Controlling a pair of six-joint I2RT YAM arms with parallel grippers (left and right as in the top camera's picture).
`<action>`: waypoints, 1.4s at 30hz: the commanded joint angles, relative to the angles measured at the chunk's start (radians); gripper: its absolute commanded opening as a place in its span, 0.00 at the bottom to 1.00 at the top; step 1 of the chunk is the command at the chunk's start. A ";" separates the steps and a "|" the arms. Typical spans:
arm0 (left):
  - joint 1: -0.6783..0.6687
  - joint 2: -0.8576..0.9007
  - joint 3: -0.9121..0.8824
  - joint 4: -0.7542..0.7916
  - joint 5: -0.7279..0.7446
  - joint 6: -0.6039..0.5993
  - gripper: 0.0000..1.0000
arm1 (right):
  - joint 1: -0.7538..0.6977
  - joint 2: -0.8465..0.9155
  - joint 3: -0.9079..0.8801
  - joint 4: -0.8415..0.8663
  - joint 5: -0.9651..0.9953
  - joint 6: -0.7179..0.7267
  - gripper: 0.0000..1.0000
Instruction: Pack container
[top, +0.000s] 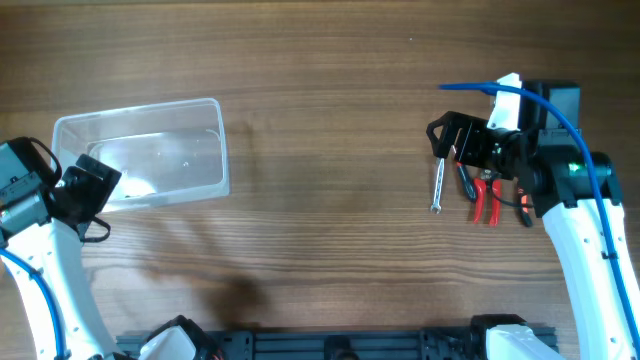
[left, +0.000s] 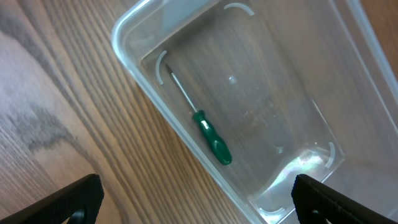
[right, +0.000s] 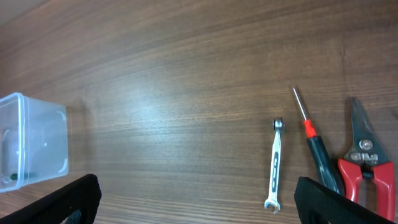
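Looks like a robotics lab bench to me: plain wood-grain desk (top: 330, 250), blue cable (top: 470, 87) on my right arm (top: 585, 240), and a wrench (right: 274, 165), screwdriver (right: 314, 146) and pliers (right: 364, 168) right of frame.

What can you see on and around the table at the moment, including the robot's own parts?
table: one, brown wood, under everything.
container: one, clear plastic, on the table's left side, no lid.
green screwdriver: one, green handle, lying inside the container.
wrench: one, silver, on the table's right side.
black-handled screwdriver: one, black with a red collar, beside the wrench.
pliers: one, red handles, beside that screwdriver on the side away from the wrench.
blue cables: two, one along each arm.
left gripper: one, black, open, above the container.
right gripper: one, black, open, above the loose tools.
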 joint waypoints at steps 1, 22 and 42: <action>0.008 0.030 0.016 -0.033 -0.068 -0.067 1.00 | -0.002 0.006 0.020 -0.018 -0.016 -0.010 1.00; 0.008 0.203 0.018 0.119 -0.060 0.189 0.79 | -0.002 0.013 0.019 -0.033 -0.014 -0.010 1.00; 0.010 0.196 0.050 0.517 -0.017 0.888 0.82 | -0.002 0.013 0.015 -0.044 0.003 -0.014 1.00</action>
